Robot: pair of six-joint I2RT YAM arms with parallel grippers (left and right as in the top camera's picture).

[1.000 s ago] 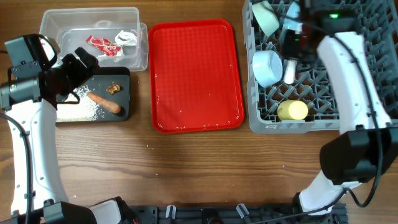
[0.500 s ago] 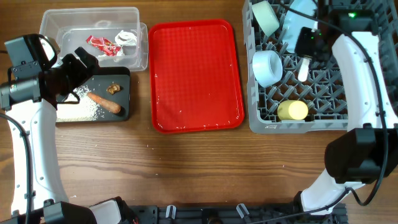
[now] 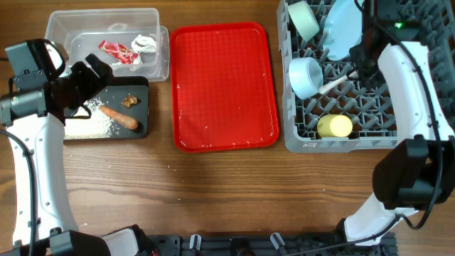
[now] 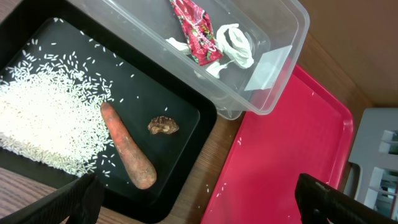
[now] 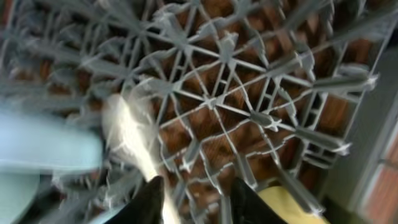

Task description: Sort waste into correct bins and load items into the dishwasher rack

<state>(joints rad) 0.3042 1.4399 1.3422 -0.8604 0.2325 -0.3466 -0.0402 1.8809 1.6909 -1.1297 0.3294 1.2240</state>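
Observation:
The grey dishwasher rack (image 3: 370, 107) holds a pale green bowl (image 3: 304, 20), a pale blue plate (image 3: 341, 32), a pale blue bowl (image 3: 306, 77) and a yellow cup (image 3: 334, 126). The white spoon (image 3: 333, 85) lies tilted on the pegs beside the blue bowl. My right gripper (image 3: 357, 65) hovers at its handle end. In the right wrist view the fingers (image 5: 199, 199) are apart, with the blurred spoon (image 5: 127, 127) next to the left finger. My left gripper (image 4: 205, 202) is open and empty above the black tray (image 3: 142, 89), which holds the carrot stick (image 3: 119, 117), rice (image 3: 89, 126) and brown chunk (image 3: 129, 101).
The clear tub (image 3: 71, 25) at the back left holds the red-and-white wrapper (image 3: 117, 50) and white tissue (image 3: 146, 44). The flat red tray (image 3: 224, 85) lies between the bins and the rack. A few rice grains lie on it and on the wood.
My right gripper moved to the right over the rack. The spoon went from hanging upright in it to lying tilted on the pegs. The left arm has not moved.

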